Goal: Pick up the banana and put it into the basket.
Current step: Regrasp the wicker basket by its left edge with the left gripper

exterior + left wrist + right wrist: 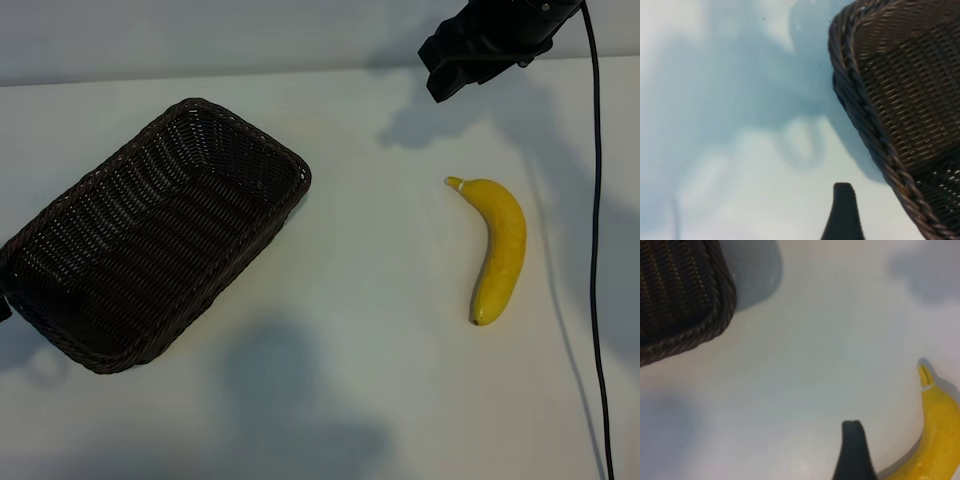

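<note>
Banana (497, 252) lies bare on the white table (380, 300), toward its right edge and well apart from the basket (150, 235), which sits empty toward the left edge. Its greenish stem tip points to the far side and its body curves back toward the near edge. The right gripper (480, 45) hangs over the far right part of the table, beyond the stem end, holding nothing; its jaws stand open, and one dark fingertip (854, 450) shows in its wrist view just beside the fruit. The left gripper is out of the exterior view; its wrist view shows one fingertip (843, 212) near the basket's rim, jaws parted and empty. The step in hand looks like the left gripper's approach to the basket. To do the pick well, the right gripper should probably come down over the thick middle of the fruit, jaws set across its width, not along the curve, and close gently so the smooth skin neither slips nor bruises.
</note>
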`<state>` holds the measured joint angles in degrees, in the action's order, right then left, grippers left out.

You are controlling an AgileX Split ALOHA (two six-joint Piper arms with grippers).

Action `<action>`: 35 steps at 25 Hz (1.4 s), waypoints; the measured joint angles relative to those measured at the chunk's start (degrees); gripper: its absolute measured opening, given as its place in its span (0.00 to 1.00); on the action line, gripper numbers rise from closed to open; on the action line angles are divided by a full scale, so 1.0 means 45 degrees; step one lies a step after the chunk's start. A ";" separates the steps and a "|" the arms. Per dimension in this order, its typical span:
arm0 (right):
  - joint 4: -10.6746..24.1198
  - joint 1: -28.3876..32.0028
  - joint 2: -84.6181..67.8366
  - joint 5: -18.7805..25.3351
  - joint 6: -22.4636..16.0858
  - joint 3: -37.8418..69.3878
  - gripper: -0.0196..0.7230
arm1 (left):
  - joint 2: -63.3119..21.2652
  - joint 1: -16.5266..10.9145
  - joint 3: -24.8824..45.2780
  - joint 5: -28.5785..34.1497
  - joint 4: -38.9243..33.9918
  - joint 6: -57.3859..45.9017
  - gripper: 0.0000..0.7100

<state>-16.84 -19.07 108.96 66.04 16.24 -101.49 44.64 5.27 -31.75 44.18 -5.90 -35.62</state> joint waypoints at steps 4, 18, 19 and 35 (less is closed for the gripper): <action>0.0000 0.0000 0.0000 0.0012 0.0000 0.0000 0.73 | 0.0119 0.0000 0.0539 -0.0234 -0.0068 -0.0284 0.82; 0.0000 0.0000 0.0000 0.0077 0.0000 0.0000 0.73 | 0.3020 0.0000 0.1421 -0.3436 -0.0647 -0.1238 0.82; 0.0000 0.0000 0.0000 0.0077 0.0000 0.0000 0.73 | 0.3331 0.0000 0.1421 -0.3682 -0.0650 -0.1250 0.82; 0.0000 0.0000 0.0000 0.0301 0.0000 0.0000 0.73 | 0.6306 0.0000 0.1468 -0.6137 -0.0387 -0.1470 0.82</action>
<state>-16.84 -19.07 108.96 67.40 16.24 -101.49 73.02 5.27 -25.14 16.56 -7.64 -42.23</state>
